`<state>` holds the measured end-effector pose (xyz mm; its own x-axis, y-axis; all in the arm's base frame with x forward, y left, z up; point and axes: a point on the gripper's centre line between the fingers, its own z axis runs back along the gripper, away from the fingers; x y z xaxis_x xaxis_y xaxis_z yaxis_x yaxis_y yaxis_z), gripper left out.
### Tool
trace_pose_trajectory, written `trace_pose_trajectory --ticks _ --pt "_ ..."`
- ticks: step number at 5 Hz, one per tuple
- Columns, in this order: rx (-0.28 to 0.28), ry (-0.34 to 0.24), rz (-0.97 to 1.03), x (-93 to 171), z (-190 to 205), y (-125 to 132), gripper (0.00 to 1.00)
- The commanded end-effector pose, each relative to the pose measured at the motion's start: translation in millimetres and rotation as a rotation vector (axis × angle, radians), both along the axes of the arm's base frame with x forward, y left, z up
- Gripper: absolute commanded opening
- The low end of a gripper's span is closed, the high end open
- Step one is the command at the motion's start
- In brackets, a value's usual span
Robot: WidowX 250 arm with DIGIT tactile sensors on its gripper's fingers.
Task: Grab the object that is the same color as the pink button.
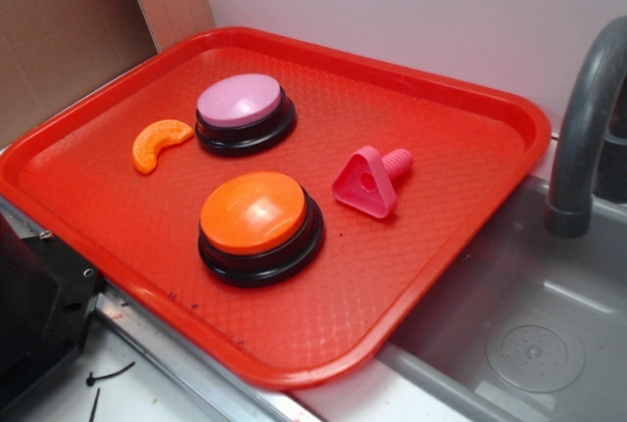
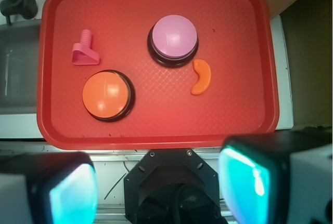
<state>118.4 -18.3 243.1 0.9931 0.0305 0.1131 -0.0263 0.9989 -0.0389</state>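
The object, a hot-pink toy [image 1: 370,180] with a triangular head and ribbed stem, lies on its side on the red tray [image 1: 294,363], right of the two buttons. From the wrist view the toy [image 2: 85,51] is at the tray's upper left. The pink button [image 1: 243,109] [image 2: 173,38] stands at the tray's back. My gripper [image 2: 161,187] is high above the tray's near edge, open, its two teal-padded fingers [image 2: 73,195] wide apart with nothing between them. It is out of the exterior view.
An orange-topped button [image 1: 260,221] [image 2: 106,95] stands close to the toy. An orange crescent piece [image 1: 159,142] [image 2: 201,77] lies beside the pink button. A grey faucet [image 1: 586,128] and sink [image 1: 529,344] flank the tray. The black robot base [image 1: 34,314] sits by the tray's near edge.
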Motion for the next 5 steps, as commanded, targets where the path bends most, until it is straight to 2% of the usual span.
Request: trace_pose_trajectory --ticks 1,2,3,4,5 --pt "0.000 0.000 0.000 0 0 0 1.00" --pt "0.011 0.052 -0.067 34 -9 -10 1.00" --pt "-0.006 0.059 -0.074 62 -19 -24 1.00" --pt "0.006 0.063 0.017 84 -31 -34 1.00" --pt "0.047 0.019 0.085 120 -50 -63 1.00"
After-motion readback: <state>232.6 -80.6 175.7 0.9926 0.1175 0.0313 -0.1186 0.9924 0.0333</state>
